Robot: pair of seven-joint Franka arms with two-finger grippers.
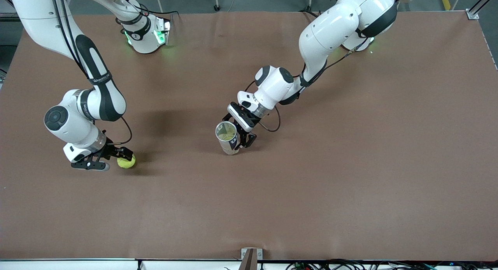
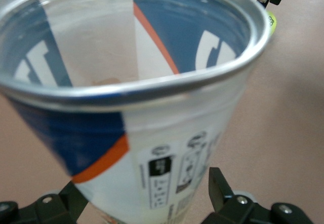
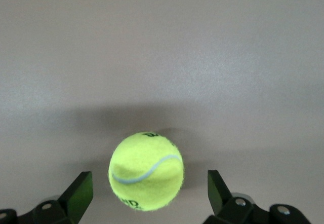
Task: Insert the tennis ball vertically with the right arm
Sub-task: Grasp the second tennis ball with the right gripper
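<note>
A yellow-green tennis ball (image 1: 126, 161) lies on the brown table toward the right arm's end. My right gripper (image 1: 116, 159) is down at it, open. In the right wrist view the ball (image 3: 146, 171) sits between the two black fingers (image 3: 80, 189) with a gap on each side, and the gripper (image 3: 147, 191) does not touch it. A clear ball can (image 1: 227, 138) with a blue, white and orange label stands upright mid-table, its metal-rimmed mouth up. My left gripper (image 1: 235, 134) is open with its fingers on either side of the can (image 2: 152, 133).
The table (image 1: 350, 165) is bare brown board with nothing else lying on it. Both arm bases stand along its edge farthest from the front camera. A small bracket (image 1: 251, 256) sits at the nearest edge.
</note>
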